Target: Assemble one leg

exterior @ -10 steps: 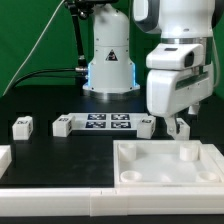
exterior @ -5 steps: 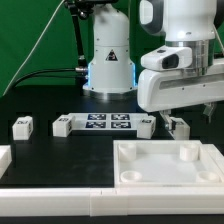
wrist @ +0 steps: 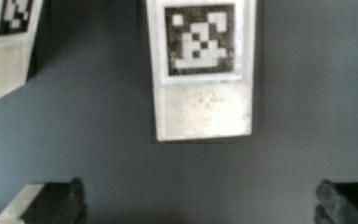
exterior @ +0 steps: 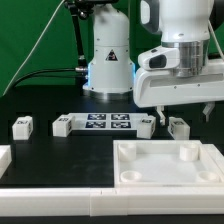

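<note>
Several small white legs with tags lie on the black table in the exterior view: one at the left (exterior: 21,126), one beside the marker board (exterior: 62,126), one at its other end (exterior: 146,124) and one further right (exterior: 179,127). My gripper (exterior: 183,113) hangs just above that last leg, open and empty. In the wrist view the gripper (wrist: 201,205) shows its two dark fingertips (wrist: 51,202) spread wide. A white leg with its tag (wrist: 204,75) lies ahead of them, untouched. Another tagged piece (wrist: 7,50) sits at the frame edge.
The marker board (exterior: 105,122) lies flat at mid-table. The large white tray-like piece with round sockets (exterior: 200,178) sits in front of the gripper. A white rail (exterior: 60,205) runs along the front edge, and a white part (exterior: 4,156) lies at the exterior view's left.
The gripper has turned about its vertical axis, now showing its broad side, and has lowered slightly near the right-hand leg. The leg stays on the table.
</note>
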Tool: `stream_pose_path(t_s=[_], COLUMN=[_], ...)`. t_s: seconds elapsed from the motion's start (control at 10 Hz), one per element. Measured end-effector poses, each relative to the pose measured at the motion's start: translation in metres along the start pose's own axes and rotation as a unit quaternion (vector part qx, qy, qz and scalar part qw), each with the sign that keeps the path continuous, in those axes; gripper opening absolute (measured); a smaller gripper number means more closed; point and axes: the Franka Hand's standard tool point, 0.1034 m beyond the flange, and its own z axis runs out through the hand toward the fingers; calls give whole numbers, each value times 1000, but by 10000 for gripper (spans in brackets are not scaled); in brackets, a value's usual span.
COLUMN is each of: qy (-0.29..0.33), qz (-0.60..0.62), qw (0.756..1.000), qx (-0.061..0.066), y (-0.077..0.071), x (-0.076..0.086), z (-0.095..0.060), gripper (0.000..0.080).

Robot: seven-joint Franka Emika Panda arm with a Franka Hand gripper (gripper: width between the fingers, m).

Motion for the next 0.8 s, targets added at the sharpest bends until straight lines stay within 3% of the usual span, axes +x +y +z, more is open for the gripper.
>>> stream_pose_path(t_s=[0.3, 0.5, 0.8], qy=[-118, -248, -355], qz=[-31, -34, -30], qw=[992, 968, 934], qx=[-6, -10, -14], y=[2, -5, -11], x=[-12, -27, -35], z=[7, 10, 20], gripper=[649, 649, 649])
